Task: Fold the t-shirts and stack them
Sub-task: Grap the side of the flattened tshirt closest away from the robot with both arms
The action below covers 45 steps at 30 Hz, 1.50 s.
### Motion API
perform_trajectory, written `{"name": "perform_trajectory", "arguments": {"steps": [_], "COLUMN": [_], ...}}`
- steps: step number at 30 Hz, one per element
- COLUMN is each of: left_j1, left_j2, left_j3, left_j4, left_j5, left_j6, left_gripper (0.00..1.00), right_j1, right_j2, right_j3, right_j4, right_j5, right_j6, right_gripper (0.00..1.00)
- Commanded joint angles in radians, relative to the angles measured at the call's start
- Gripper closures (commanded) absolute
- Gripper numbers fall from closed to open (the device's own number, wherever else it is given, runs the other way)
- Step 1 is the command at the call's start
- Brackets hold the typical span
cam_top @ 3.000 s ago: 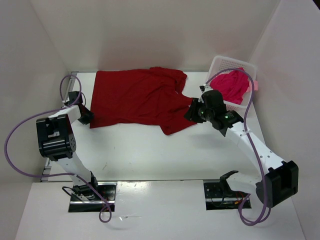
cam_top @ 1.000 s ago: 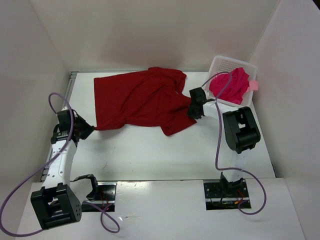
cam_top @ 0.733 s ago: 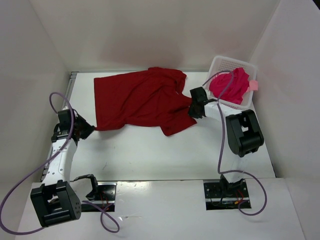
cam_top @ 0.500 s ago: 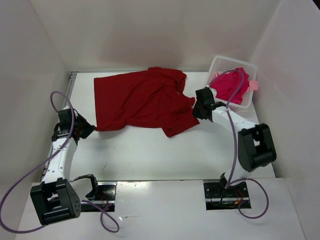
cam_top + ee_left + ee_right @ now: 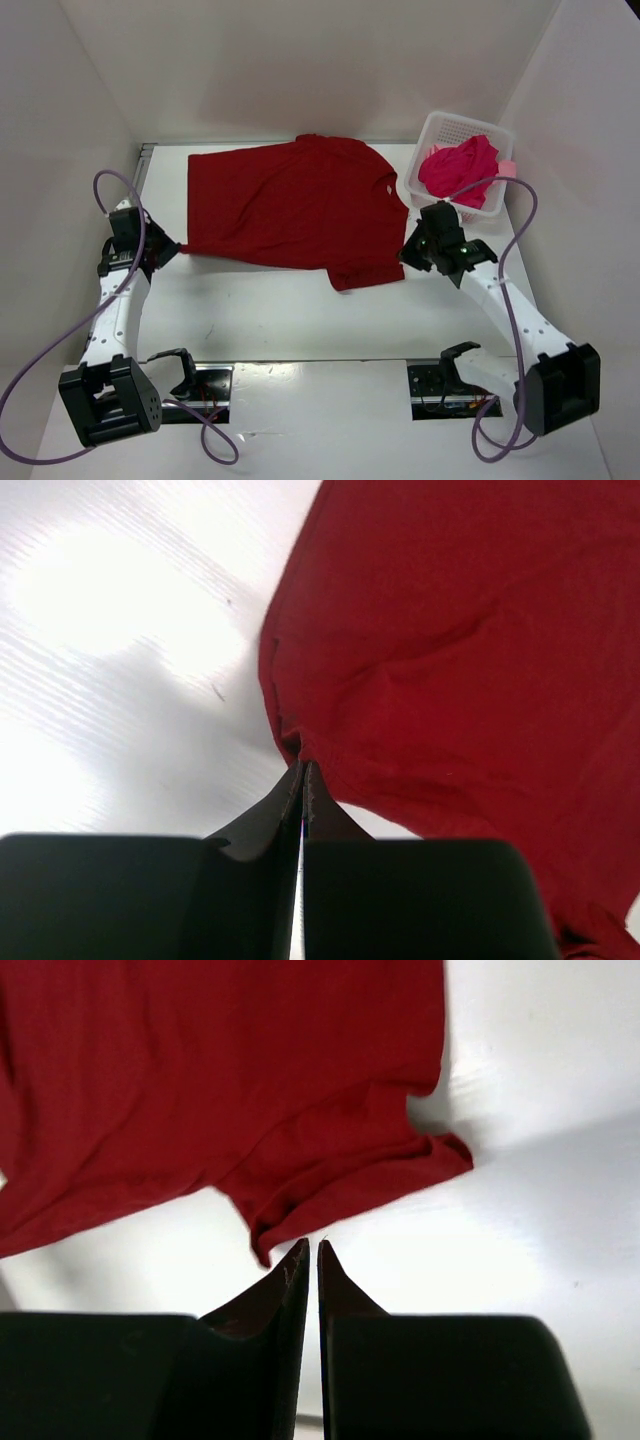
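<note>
A dark red t-shirt [image 5: 290, 205] lies spread across the back of the table. My left gripper [image 5: 172, 250] is at its near left corner, shut on the hem there. The left wrist view shows the cloth [image 5: 460, 660] pinched at the tips of that gripper [image 5: 302, 765]. My right gripper [image 5: 407, 253] sits just right of the shirt's near right sleeve. In the right wrist view its jaws [image 5: 312, 1245] are shut with nothing between them, and the sleeve edge [image 5: 330, 1185] lies just beyond the tips. A crimson-pink t-shirt [image 5: 458, 168] is bunched in the basket, with a light pink bit [image 5: 507, 168] beside it.
The white perforated basket [image 5: 450, 120] stands at the back right corner. White walls close in the table on the left, back and right. Purple cables loop off both arms. Bare white tabletop [image 5: 280, 310] lies between the shirt and the arm bases.
My right gripper has moved nearer and to the right, and its jaws have closed. The shirt's bunched right side is now drawn out flat. The left gripper keeps its hold on the corner.
</note>
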State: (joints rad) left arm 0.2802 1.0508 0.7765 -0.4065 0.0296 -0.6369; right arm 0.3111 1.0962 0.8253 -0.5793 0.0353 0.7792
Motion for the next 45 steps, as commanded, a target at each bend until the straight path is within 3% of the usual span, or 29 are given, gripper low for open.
{"name": "perform_trajectory", "arguments": {"steps": [1, 4, 6, 10, 15, 26, 30, 39, 45], "left_j1": [0.007, 0.007, 0.007, 0.007, 0.007, 0.007, 0.007, 0.007, 0.007], "left_j2": [0.003, -0.008, -0.008, 0.001, 0.002, 0.012, 0.021, 0.031, 0.031], "left_j3": [0.041, 0.041, 0.041, 0.041, 0.041, 0.021, 0.012, 0.003, 0.003], "left_j4": [-0.017, -0.029, -0.029, -0.029, -0.02, 0.008, 0.017, 0.026, 0.026], "left_j5": [-0.063, -0.074, -0.074, -0.074, -0.054, -0.005, 0.006, 0.024, 0.024], "left_j6": [0.048, 0.048, 0.048, 0.048, 0.048, 0.048, 0.039, 0.039, 0.039], "left_gripper": [0.98, 0.98, 0.98, 0.98, 0.98, 0.98, 0.98, 0.98, 0.98], "right_j1": [-0.003, -0.003, 0.008, 0.008, 0.008, -0.013, -0.033, -0.044, -0.044], "right_j2": [-0.109, -0.18, -0.18, -0.084, 0.022, 0.188, 0.226, 0.27, 0.327], "right_j3": [-0.044, -0.054, -0.054, -0.054, -0.074, -0.1, -0.1, -0.091, -0.091], "right_j4": [-0.108, -0.14, -0.14, -0.058, 0.039, 0.148, 0.162, 0.205, 0.246], "right_j5": [-0.046, -0.046, -0.046, -0.046, 0.035, 0.162, 0.163, 0.173, 0.15], "right_j6": [0.086, 0.109, 0.109, 0.1, 0.089, 0.043, 0.034, 0.025, 0.015], "right_gripper": [0.88, 0.88, 0.82, 0.61, 0.57, 0.57, 0.62, 0.62, 0.74]}}
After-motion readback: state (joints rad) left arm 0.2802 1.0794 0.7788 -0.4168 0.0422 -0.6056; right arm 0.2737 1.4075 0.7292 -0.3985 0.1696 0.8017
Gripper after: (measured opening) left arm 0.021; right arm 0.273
